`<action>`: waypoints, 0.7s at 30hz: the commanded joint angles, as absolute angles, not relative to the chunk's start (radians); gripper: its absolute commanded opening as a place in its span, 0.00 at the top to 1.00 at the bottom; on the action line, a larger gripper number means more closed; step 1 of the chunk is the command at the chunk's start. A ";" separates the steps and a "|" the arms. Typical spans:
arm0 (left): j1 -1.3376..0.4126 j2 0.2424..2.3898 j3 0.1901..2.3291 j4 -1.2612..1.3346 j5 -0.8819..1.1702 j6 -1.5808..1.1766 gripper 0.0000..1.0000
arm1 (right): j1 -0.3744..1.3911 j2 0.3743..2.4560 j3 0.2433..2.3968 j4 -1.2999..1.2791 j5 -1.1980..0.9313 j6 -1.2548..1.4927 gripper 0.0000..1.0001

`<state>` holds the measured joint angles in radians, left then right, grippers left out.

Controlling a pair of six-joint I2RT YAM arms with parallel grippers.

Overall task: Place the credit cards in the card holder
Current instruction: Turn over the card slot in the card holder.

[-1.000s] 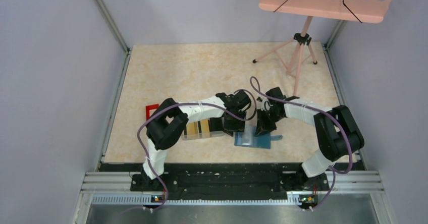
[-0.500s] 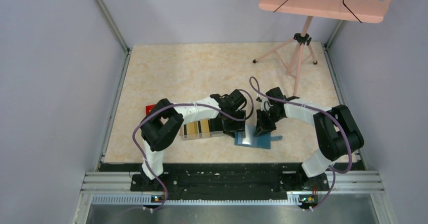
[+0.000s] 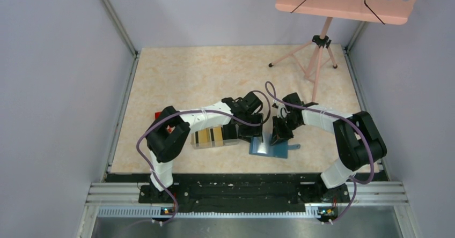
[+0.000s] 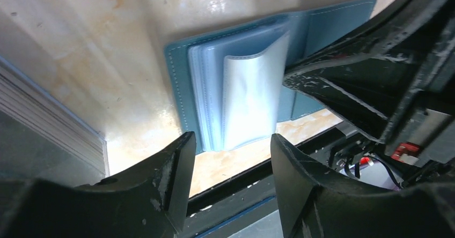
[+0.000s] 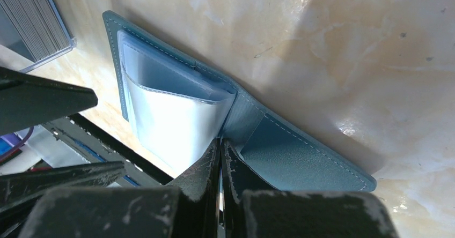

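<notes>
The teal card holder [image 3: 270, 148] lies open on the table, its pale clear pockets [image 4: 241, 98] fanned upward. My left gripper [image 4: 230, 141] hovers open over the holder's left edge with nothing between its fingers. My right gripper [image 5: 221, 144] is shut. Its tips rest on the holder [image 5: 300, 160] at the fold, beside the raised pocket [image 5: 171, 120]. The credit cards [image 3: 210, 136], gold with dark stripes, are stacked in a clear box left of the holder. Their edges show in the wrist views as a grey stack [image 4: 48, 125] [image 5: 35, 18].
A small red object [image 3: 159, 114] lies at the left, partly under the left arm. A pink music stand [image 3: 321, 50] stands on its tripod at the back right. The black rail [image 3: 241, 181] runs along the table's near edge, close to the holder.
The left gripper has opened wider over the holder, and the left arm's elbow has swung a little to the left, covering more of the red object. The right arm has not moved.
</notes>
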<state>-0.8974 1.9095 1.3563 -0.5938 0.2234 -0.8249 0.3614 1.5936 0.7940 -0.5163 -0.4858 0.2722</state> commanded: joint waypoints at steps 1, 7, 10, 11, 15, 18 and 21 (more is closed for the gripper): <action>-0.903 1.865 1.392 -0.544 0.266 -0.807 0.42 | 0.355 1.604 0.801 -0.491 -0.504 0.267 1.00; -0.905 1.906 1.389 -0.516 0.310 -0.808 0.42 | 0.356 1.606 0.799 -0.489 -0.509 0.268 1.00; -0.906 1.918 1.388 -0.494 0.328 -0.810 0.43 | 0.355 1.605 0.798 -0.487 -0.511 0.267 1.00; -0.907 1.923 1.389 -0.492 0.332 -0.809 0.43 | 0.356 1.605 0.798 -0.487 -0.511 0.268 1.00; -0.907 1.938 1.393 -0.504 0.319 -0.809 0.41 | 0.356 1.605 0.798 -0.488 -0.513 0.270 1.00; -0.907 1.949 1.399 -0.527 0.290 -0.808 0.39 | 0.356 1.605 0.796 -0.488 -0.516 0.269 1.00; -0.907 1.962 1.401 -0.525 0.295 -0.803 0.39 | 0.356 1.605 0.796 -0.487 -0.518 0.269 1.00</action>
